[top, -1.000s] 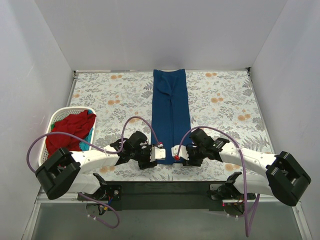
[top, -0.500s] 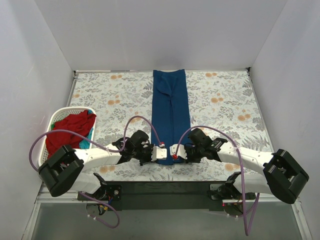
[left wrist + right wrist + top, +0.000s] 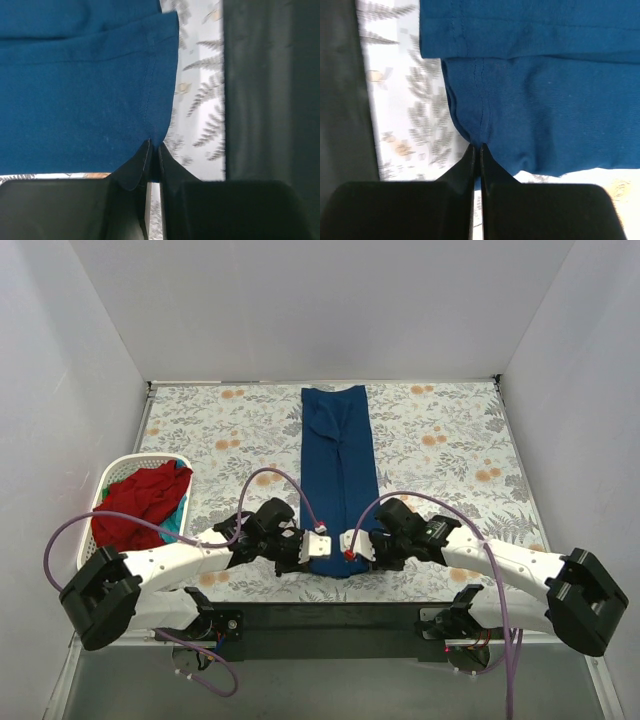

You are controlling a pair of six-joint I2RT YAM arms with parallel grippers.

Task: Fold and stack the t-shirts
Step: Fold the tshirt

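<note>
Left gripper [image 3: 152, 146] and right gripper [image 3: 476, 147] pinch blue t-shirt [image 3: 338, 470] hem, clear only from wrists.

Top view: navy t-shirt [image 3: 340, 470] near-hem corners, by bench [image 3: 450, 470] near edge, hidden under left hand [image 3: 318, 544] & right hand [image 3: 351, 546]; teal t-shirt [image 3: 172, 531] mostly buried under red t-shirt [image 3: 135, 505] in basket [image 3: 120, 464]; wrist views crop navy cloth at top.

Tabletop [image 3: 455, 455] open left and right of the blue t-shirt [image 3: 338, 465] strip lying down the middle. One standing obstacle: laundry basket [image 3: 150, 457] at the left edge, heaped with a red t-shirt [image 3: 135, 505]. White walls [image 3: 320, 310] close left, far, right sides.
</note>
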